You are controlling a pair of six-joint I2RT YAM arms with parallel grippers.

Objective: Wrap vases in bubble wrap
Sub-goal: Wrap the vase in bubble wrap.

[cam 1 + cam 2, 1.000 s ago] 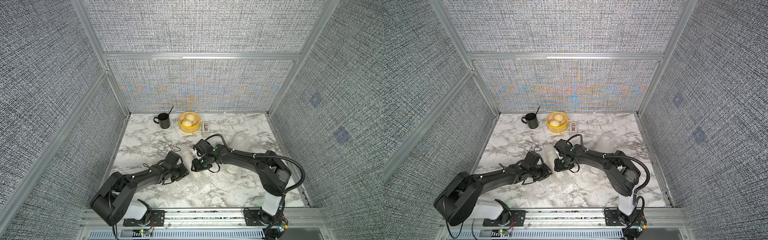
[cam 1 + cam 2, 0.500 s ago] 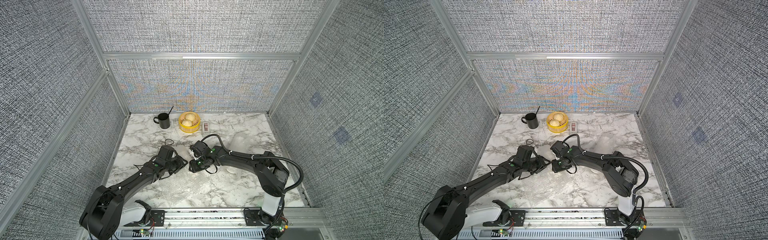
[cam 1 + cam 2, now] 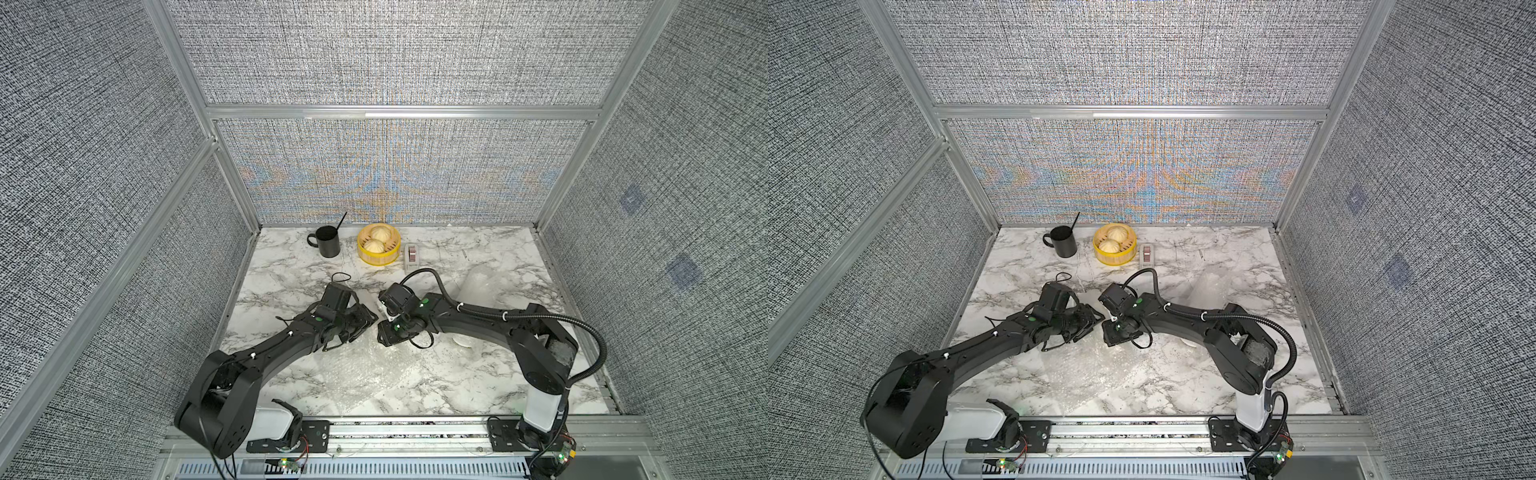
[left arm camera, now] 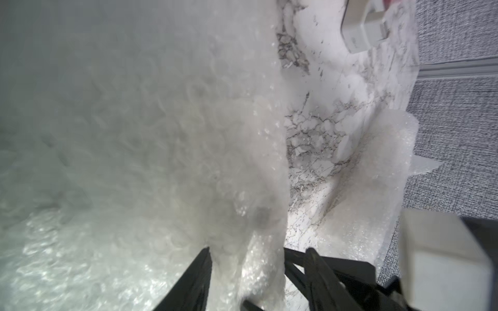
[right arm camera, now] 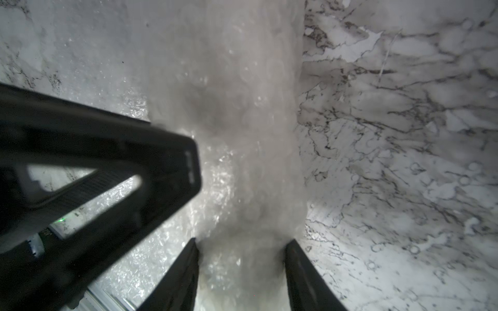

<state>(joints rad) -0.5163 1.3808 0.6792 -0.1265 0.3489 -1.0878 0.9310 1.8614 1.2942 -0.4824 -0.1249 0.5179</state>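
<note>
Between right fingers (image 5: 304, 277), bubble wrap (image 5: 242, 175).

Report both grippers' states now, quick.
Left gripper: jaws straddle the bubble wrap bundle; whether it grips cannot be told.
Right gripper: half open around the bubble wrap bundle.

Black mug (image 3: 328, 248), bun steamer (image 3: 377, 259), tape dispenser (image 3: 412, 257).
</note>
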